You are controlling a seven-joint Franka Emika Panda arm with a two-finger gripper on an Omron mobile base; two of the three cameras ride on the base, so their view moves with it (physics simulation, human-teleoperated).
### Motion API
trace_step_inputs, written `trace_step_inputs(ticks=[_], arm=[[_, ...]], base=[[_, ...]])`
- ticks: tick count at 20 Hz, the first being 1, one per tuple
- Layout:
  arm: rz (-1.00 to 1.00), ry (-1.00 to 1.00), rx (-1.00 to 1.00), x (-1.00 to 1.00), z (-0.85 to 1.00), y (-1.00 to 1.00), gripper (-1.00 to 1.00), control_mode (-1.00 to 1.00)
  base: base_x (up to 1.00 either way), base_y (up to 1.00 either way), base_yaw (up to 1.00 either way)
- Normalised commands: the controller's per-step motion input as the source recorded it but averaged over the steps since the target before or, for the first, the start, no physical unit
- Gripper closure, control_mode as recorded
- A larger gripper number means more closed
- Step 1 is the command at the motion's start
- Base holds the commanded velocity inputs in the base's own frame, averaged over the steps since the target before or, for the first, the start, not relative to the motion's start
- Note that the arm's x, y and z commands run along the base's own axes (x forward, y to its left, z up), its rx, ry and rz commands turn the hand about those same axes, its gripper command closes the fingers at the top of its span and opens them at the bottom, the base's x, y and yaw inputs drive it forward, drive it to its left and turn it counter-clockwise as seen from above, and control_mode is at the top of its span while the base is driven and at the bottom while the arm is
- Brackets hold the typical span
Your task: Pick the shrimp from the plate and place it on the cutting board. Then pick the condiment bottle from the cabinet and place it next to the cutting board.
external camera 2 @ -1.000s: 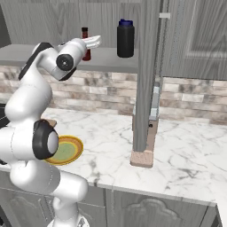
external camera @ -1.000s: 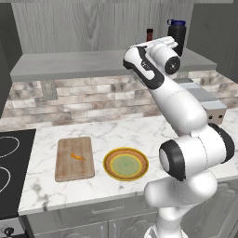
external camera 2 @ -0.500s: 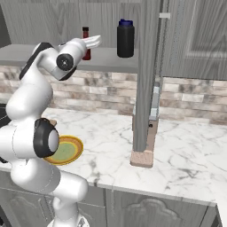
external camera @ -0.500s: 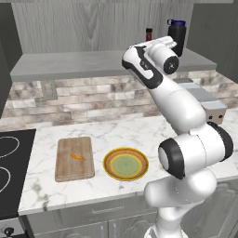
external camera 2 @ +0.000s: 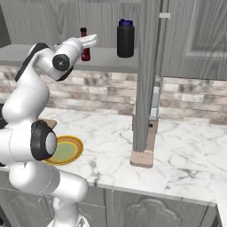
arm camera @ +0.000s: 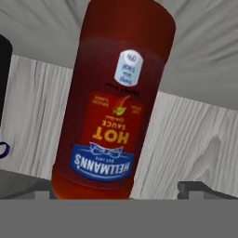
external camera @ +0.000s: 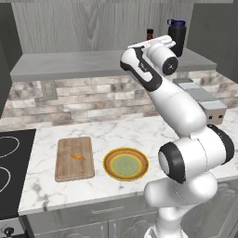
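Vs half second back: arm nearly same pose, gripper (external camera 2: 90,41) a bit nearer condiment bottle (external camera 2: 85,44). Jaws spread wide, holding nothing; in hand view the bottle (arm camera: 114,100) sits between the fingertips (arm camera: 195,188). Bottle upright on cabinet (external camera: 69,65). Plate (external camera: 126,164) empty; shrimp (external camera: 77,156) on cutting board (external camera: 74,158). Larger black bottle (external camera 2: 125,38) stands on the same shelf beside it, apart.

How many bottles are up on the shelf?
2. The small red condiment bottle stands on the grey cabinet shelf, right by the end effector. The bigger black bottle with a blue lid stands beside it.
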Motion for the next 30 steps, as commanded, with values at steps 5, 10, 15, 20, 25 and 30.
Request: trace_step_inputs(ticks=[5,10,15,20,25,30], arm=[[0.0,0.0,0.0,-0.01,0.04,0.03,-1.0,-1.0],[0.0,0.05,0.0,0.01,0.0,0.0,1.0,-1.0],[0.0,0.07,0.0,0.05,0.0,0.0,1.0,-1.0],[0.0,0.01,0.0,0.0,0.0,0.0,1.0,-1.0],[0.0,0.0,0.0,-0.04,0.0,0.0,1.0,-1.0],[0.0,0.0,0.0,-0.21,0.04,0.07,1.0,-1.0]], base=[[0.0,0.0,0.0],[0.0,0.0,0.0],[0.0,0.0,0.0],[0.0,0.0,0.0],[0.0,0.0,0.0],[0.0,0.0,0.0]])
